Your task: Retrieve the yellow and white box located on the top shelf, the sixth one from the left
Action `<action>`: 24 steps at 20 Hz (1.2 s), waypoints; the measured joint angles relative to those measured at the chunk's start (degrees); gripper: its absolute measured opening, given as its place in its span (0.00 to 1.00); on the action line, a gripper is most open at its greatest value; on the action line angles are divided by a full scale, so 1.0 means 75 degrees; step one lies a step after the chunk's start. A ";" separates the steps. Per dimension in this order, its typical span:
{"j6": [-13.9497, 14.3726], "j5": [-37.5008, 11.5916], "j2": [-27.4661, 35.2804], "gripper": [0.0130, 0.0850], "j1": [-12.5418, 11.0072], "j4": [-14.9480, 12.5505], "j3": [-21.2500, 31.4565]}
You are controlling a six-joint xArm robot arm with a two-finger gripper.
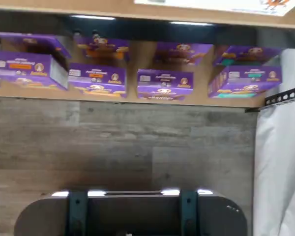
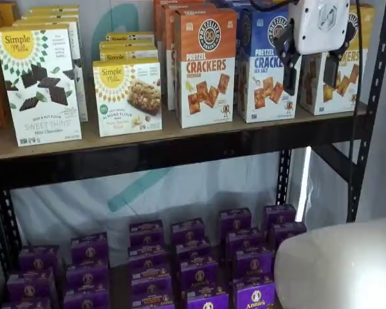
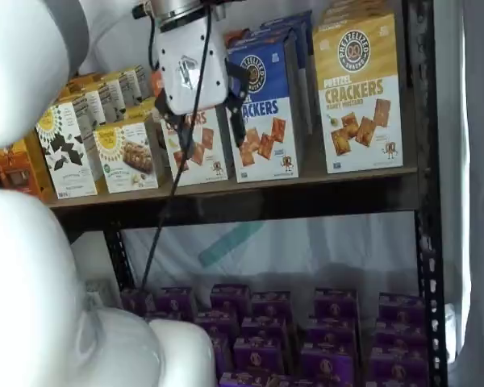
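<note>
The yellow and white box (image 3: 359, 93) stands upright at the right end of the top shelf (image 3: 250, 197), its yellow top carrying a round black logo. In a shelf view the box (image 2: 347, 71) is partly hidden behind my gripper (image 2: 311, 72). The gripper has a white body and two black fingers hanging down with a plain gap between them, and it holds nothing. It hangs in front of the cartons, apart from them. In a shelf view the gripper (image 3: 200, 113) appears in front of the orange-topped carton (image 3: 198, 141), left of the yellow box.
A blue-topped Pretzel Crackers carton (image 3: 262, 105) stands just left of the yellow box. White Simple Mills boxes (image 2: 42, 84) fill the shelf's left part. Small purple boxes (image 1: 164, 83) sit on the lower level above a grey wood floor (image 1: 123, 142). A black upright (image 2: 373, 103) borders the right.
</note>
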 joint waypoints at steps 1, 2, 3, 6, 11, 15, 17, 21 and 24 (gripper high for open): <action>-0.0095 -0.0051 0.0018 1.00 -0.0093 -0.0022 0.0005; -0.0191 -0.0097 0.0041 1.00 -0.0186 -0.0041 0.0006; -0.0291 -0.0146 0.0065 1.00 -0.0284 -0.0054 0.0007; -0.0611 -0.0335 0.0135 1.00 -0.0616 -0.0067 0.0014; -0.1200 -0.0733 0.0293 1.00 -0.1260 0.0021 -0.0019; -0.1658 -0.0968 0.0492 1.00 -0.1761 0.0126 -0.0155; -0.1851 -0.1044 0.0603 1.00 -0.1961 0.0150 -0.0247; -0.2138 -0.1162 0.0809 1.00 -0.2251 0.0148 -0.0427; -0.2301 -0.1241 0.0912 1.00 -0.2436 0.0217 -0.0505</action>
